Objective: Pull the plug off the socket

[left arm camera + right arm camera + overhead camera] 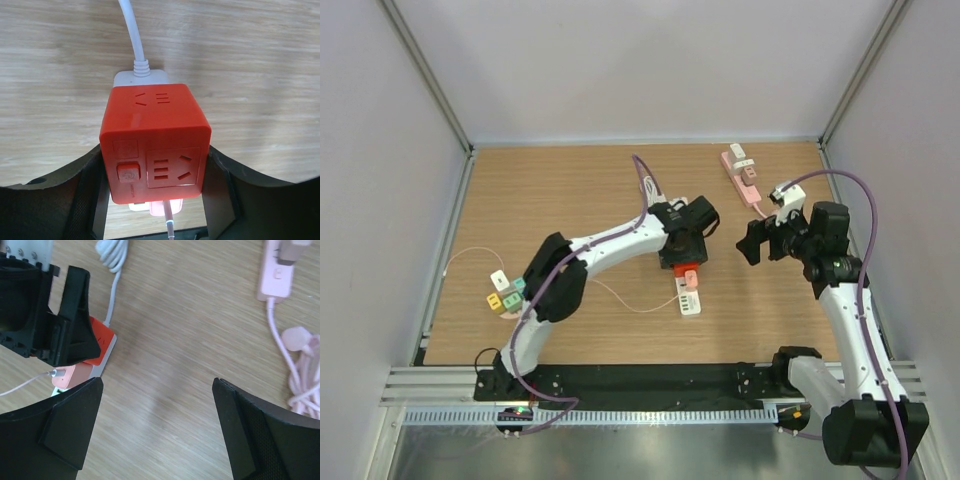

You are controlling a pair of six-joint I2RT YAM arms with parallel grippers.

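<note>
A red cube socket on a white cable sits between the fingers of my left gripper, which is shut on its two sides. A pink plug with a thin cable sits in a white power strip, next to the cube. In the top view the left gripper covers the cube, with the pink plug just below it. My right gripper is open and empty to the right, apart from the cube. In its view the socket and plug show at left.
A pink power strip with a coiled pink cable lies at the back right and shows in the right wrist view. Small coloured adapters lie at the left. A white block lies below the pink plug.
</note>
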